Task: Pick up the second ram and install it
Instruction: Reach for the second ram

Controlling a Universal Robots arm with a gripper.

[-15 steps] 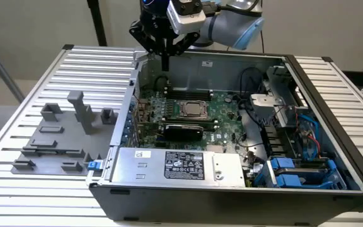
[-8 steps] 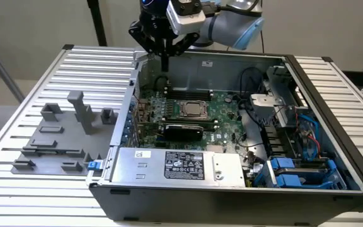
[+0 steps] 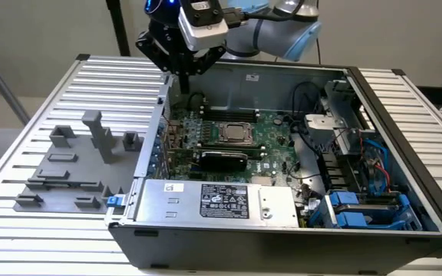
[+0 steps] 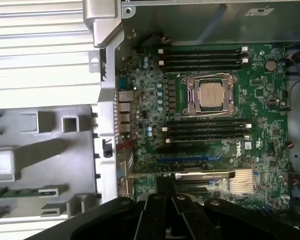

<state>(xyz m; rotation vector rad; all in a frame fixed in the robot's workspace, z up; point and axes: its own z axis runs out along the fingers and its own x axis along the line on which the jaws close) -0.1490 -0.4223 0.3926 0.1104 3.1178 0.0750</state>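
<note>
My gripper [image 3: 182,72] hangs above the back corner of the open computer case [image 3: 374,92], on the exterior view's left. Its dark fingers [image 4: 157,215] lie close together with nothing visible between them. Below it is the green motherboard [image 4: 260,105], with its processor socket [image 4: 210,95] and dark memory slots [image 4: 202,59] on either side. A slim green strip [image 4: 20,192], likely the second ram, lies in a groove of the gray fixture [image 4: 45,150] outside the case, well apart from the gripper.
The gray fixture blocks [image 3: 90,155] stand on the slatted table [image 3: 44,103] at the exterior view's left. Inside the case are a power supply [image 3: 221,201], black cables [image 3: 305,98] and blue drive brackets [image 3: 359,213]. The case's metal wall [image 4: 107,100] separates fixture and board.
</note>
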